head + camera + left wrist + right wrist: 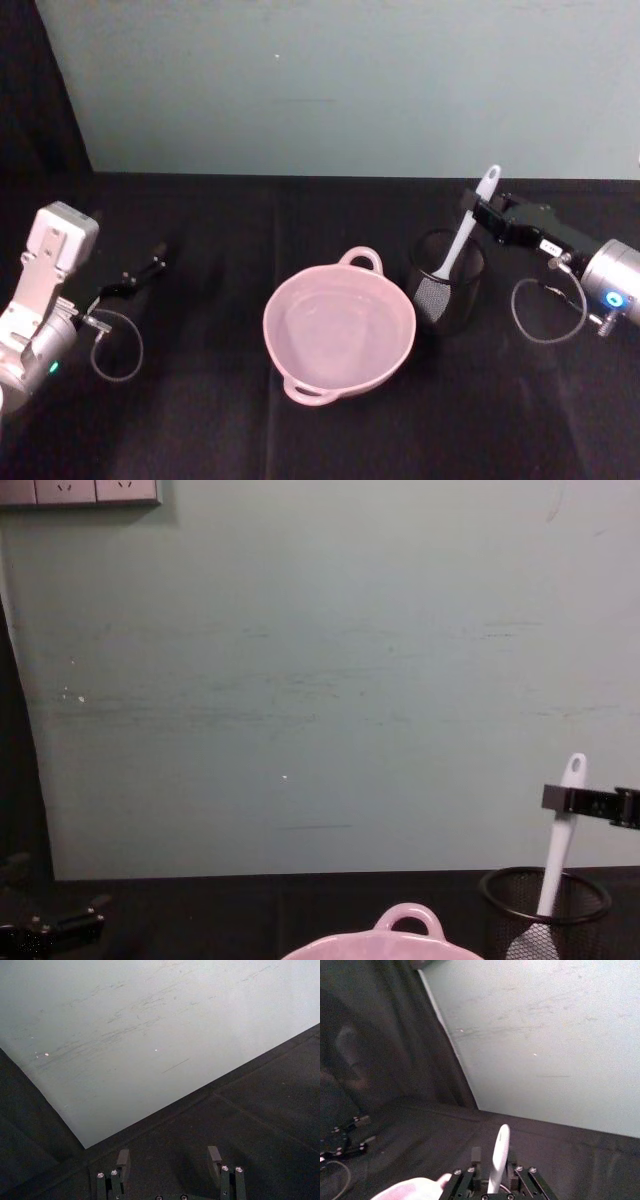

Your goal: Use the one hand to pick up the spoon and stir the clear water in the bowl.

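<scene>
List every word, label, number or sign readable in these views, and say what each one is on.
No text can be read in any view.
White label on the right gripper: printed marks too small and blurred to read.
Spoon, bowl, wire-mesh cup: no markings visible.
Wall sockets in the chest view: no legible lettering.
Left gripper: no label visible.

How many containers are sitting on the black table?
2: a pink bowl in the middle, and a black mesh cup just to its right, holding the spoon that the right gripper is letting go of.
</scene>
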{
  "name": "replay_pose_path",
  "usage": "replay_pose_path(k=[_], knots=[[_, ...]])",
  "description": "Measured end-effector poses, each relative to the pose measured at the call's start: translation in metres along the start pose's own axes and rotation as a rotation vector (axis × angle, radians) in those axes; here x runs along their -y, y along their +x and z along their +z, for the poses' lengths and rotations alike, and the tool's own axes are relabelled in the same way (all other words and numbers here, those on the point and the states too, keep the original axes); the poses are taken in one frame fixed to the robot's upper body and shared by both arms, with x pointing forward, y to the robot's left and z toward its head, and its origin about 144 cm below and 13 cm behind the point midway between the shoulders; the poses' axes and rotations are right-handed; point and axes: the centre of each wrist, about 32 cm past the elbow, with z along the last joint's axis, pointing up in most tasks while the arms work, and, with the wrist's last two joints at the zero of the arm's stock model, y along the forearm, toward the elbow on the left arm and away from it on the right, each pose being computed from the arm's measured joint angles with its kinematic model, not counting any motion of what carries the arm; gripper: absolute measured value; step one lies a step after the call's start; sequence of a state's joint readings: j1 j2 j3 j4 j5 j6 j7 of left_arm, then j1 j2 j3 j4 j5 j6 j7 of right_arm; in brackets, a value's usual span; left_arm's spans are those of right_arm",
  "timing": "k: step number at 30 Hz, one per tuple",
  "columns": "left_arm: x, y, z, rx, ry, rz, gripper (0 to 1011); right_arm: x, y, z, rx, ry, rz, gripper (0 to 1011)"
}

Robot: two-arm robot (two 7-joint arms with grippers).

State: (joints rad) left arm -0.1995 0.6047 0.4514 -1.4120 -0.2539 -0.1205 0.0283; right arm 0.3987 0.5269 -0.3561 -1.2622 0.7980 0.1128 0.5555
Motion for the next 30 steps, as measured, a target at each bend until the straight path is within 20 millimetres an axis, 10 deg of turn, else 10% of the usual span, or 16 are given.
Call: replay_pose_path(k=[18,30], knots=[[0.000,0.000,0.000,0.000,0.000,0.000,1005,0.016,0.015,-0.035,-0.060,-0.037,-0.069,868],[0.000,0.000,0.000,0.000,0.000,0.000,1005,0.039,-0.002,-0.028,0.005,0.008,-0.080,1002]])
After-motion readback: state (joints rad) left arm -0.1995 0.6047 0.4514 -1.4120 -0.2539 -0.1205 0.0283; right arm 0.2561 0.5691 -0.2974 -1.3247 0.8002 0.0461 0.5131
